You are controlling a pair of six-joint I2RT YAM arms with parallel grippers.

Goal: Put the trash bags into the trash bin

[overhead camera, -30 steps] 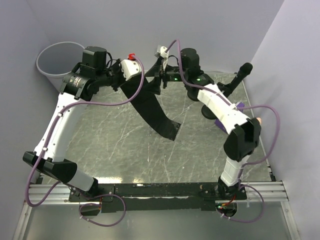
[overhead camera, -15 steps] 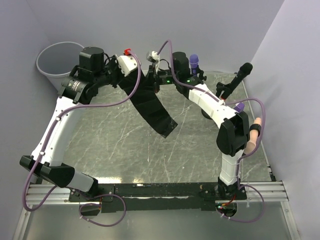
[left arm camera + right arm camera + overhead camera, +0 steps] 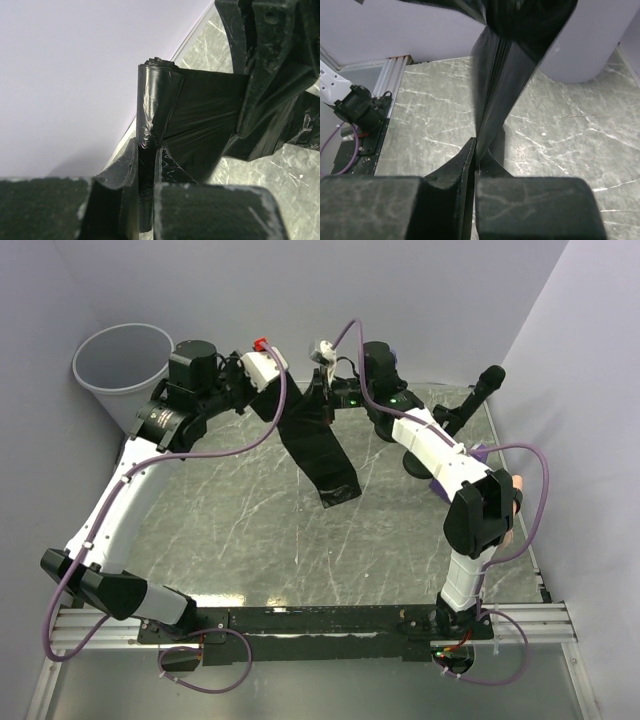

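Note:
The trash bags [image 3: 318, 448] are a black roll with a long strip unrolled from it, hanging over the marble table. My left gripper [image 3: 268, 398] is shut on the roll [image 3: 156, 107] at the back of the table; its jaws [image 3: 148, 152] pinch the roll's lower end. My right gripper [image 3: 320, 400] is shut on the strip [image 3: 496, 85] just right of the roll, the plastic pinched flat at its fingertips [image 3: 476, 150]. The light grey trash bin [image 3: 120, 365] stands open in the back left corner, left of both grippers, and its wall [image 3: 587, 47] shows in the right wrist view.
A black handle-like object [image 3: 485, 385], a purple item [image 3: 478, 452] and a skin-coloured item [image 3: 515, 485] lie along the table's right side, partly behind the right arm. Walls close in at the back and both sides. The mounting rail [image 3: 320, 620] runs along the near edge.
My right gripper has gone from open to shut on the strip. Both arms shifted slightly at the back of the table, and the strip's loose end is about where it was.

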